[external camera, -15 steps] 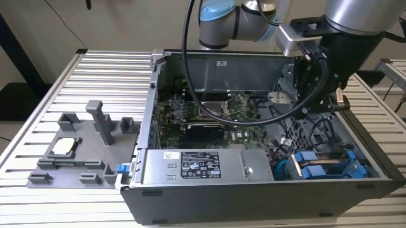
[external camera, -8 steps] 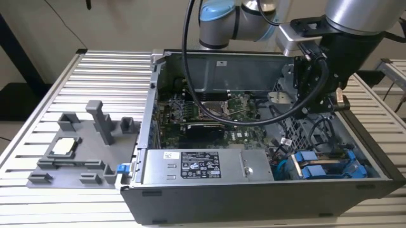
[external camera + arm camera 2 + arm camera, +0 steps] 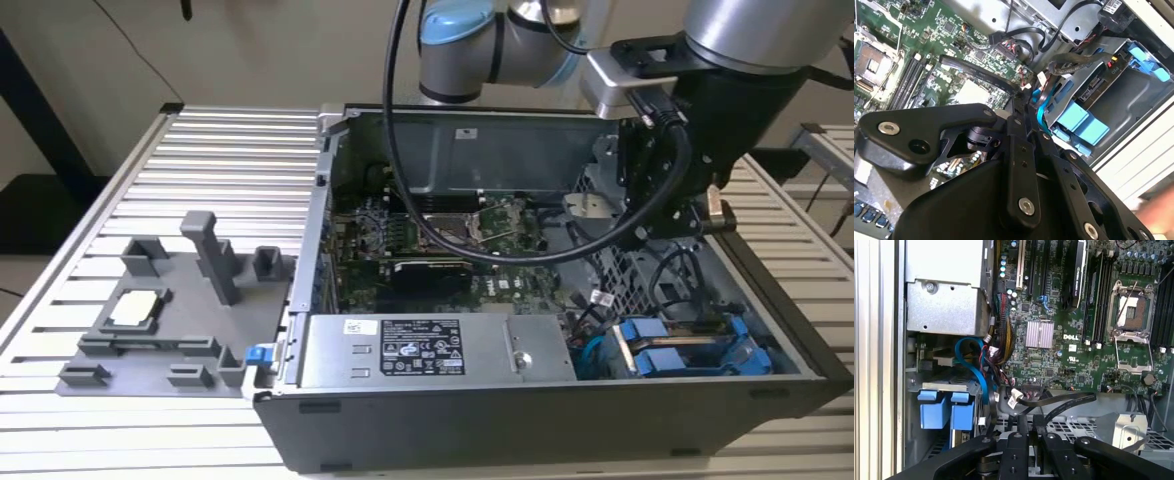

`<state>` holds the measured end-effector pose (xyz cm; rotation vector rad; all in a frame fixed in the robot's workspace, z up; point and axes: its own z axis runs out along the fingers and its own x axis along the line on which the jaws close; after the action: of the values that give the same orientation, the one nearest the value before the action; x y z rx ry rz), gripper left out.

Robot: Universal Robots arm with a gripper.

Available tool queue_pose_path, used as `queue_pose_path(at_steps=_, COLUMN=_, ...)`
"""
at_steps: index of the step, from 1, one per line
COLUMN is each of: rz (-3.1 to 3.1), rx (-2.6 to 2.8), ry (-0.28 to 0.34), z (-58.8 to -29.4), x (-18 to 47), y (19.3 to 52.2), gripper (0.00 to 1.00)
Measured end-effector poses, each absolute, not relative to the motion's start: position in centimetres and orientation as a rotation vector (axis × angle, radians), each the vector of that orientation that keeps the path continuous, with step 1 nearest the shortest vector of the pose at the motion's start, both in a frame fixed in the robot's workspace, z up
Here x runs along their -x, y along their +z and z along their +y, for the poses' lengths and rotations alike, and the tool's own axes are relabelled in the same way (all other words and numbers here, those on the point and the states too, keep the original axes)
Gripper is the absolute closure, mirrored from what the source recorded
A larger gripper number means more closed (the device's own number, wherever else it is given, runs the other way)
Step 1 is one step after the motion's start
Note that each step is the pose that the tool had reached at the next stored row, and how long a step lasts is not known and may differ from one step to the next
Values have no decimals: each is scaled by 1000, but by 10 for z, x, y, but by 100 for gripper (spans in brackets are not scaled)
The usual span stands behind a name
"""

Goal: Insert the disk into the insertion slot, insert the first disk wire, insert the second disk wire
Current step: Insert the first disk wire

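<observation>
"Starting on the exterior view's left of the power-supply box (image 3: 414, 350), what do you make out?"

"A grey fixture tray (image 3: 187, 320) on the slatted surface (image 3: 227, 150), well apart from the work. I'd say it's parked there to leave the arm (image 3: 761, 40) a free path. The computer case (image 3: 534, 420) lies on its side with the lid off, so the arm can reach in from above."

"And the disk?"

"Just beside the power-supply box, on the exterior view's right. The disk (image 3: 651, 348) sits down in the insertion slot (image 3: 1128, 92) with its blue carrier tabs facing up. Its label is hidden, so 'seated' is my judgement."

"The gripper?"

"Beyond the power-supply box, near the perforated cage (image 3: 1079, 427). In the first wrist view the gripper (image 3: 1031, 421) has its fingers drawn narrow, and a black wire (image 3: 1069, 401) runs out from between them. I judge it pinched close to its end, which keeps a floppy lead steerable."

"Any wire plugged in?"

"A blue cable (image 3: 976, 370) loops between the power-supply box and the disk. Whether it's connected, I can't tell."
</observation>
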<state>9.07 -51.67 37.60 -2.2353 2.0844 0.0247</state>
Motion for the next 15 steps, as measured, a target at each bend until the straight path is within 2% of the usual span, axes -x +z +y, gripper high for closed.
queue_pose_path(at_steps=4, rz=2084, rx=2235, ry=25, z=-517, x=-91, y=376, gripper=81)
queue_pose_path(at_steps=5, rz=2084, rx=2235, ry=24, z=-517, x=-91, y=376, gripper=75)
queue_pose_path(at_steps=14, rz=2079, rx=2229, ry=19, z=-518, x=-91, y=373, gripper=75)
queue_pose_path(at_steps=15, rz=2076, rx=2227, ry=23, z=-518, x=-91, y=373, gripper=77)
